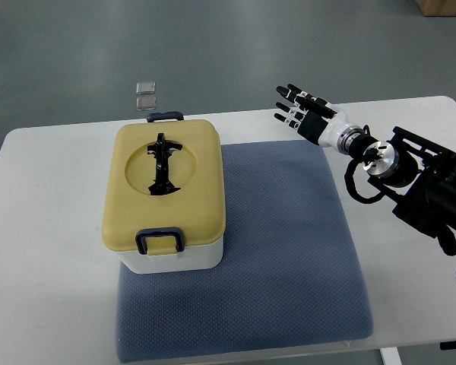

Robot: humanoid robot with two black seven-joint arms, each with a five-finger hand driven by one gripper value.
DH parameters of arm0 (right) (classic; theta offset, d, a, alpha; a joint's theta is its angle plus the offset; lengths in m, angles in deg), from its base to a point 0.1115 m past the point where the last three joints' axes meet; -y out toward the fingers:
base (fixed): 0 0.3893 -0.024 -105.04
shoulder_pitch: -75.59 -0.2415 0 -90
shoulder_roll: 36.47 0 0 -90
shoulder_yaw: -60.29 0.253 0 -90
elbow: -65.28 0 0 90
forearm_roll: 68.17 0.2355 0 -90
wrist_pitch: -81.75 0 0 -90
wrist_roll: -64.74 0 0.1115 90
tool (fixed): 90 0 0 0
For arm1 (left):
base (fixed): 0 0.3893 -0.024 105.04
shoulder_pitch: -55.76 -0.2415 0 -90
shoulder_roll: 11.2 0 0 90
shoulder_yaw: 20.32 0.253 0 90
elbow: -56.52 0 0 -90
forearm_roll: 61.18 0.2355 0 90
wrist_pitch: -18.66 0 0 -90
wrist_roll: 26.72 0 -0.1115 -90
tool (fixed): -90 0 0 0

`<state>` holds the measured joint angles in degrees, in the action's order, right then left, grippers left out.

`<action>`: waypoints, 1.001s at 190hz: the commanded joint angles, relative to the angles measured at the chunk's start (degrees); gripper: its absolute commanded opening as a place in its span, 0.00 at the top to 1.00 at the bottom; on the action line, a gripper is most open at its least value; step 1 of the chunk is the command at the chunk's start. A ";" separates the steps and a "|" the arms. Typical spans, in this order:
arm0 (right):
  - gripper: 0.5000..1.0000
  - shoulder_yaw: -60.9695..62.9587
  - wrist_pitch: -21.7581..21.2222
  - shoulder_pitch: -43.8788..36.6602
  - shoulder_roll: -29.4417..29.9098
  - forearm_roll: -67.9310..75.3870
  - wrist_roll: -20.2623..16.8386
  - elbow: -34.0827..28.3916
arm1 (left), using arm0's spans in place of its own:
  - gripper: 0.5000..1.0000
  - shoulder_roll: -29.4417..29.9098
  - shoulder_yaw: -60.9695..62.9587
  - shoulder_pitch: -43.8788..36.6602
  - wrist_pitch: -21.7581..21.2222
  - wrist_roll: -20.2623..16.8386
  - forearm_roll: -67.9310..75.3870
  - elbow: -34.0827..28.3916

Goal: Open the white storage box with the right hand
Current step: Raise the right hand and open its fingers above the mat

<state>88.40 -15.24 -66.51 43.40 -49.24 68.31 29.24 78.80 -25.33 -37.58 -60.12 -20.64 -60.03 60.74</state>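
A white bench (pixel 53 228) carries a blue-grey mat (pixel 289 251). The white storage box (pixel 167 194), its yellow lid shut with both latches down, stands on the mat's left edge. The right hand (pixel 298 112) hovers well apart, past the mat's far right corner, fingers spread wide, holding nothing.

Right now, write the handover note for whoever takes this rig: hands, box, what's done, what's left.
Right hand: open, fingers spread, holding nothing, over the table's far side, well clear of the box.
Left hand: not in view.
White storage box: on the left part of the grey mat, yellow lid down, handle folded flat, near latch down.
Done: nothing on the box yet.
Left: reach the box, release the latches, lift the lid.
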 commanded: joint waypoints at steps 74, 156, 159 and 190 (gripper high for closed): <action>0.14 -0.16 0.48 -0.11 -0.51 -4.60 0.12 0.00 | 0.00 0.00 -0.01 0.17 0.03 -0.02 0.00 0.08; 0.14 0.72 -0.04 -1.86 -2.88 -9.43 0.30 0.00 | 0.00 0.00 0.08 0.17 0.03 -0.02 0.00 0.08; 0.14 0.81 -0.13 -1.95 -3.15 -9.43 0.30 0.00 | 0.00 0.00 0.08 0.17 0.03 -0.02 0.00 0.08; 0.14 -0.07 -1.01 -3.27 -3.68 -10.75 0.30 -0.09 | 0.00 0.00 0.08 0.17 0.03 -0.02 0.00 0.08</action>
<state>89.10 -15.54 -69.04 39.91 -58.75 68.61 29.27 78.80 -25.24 -37.40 -60.09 -20.66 -60.04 60.83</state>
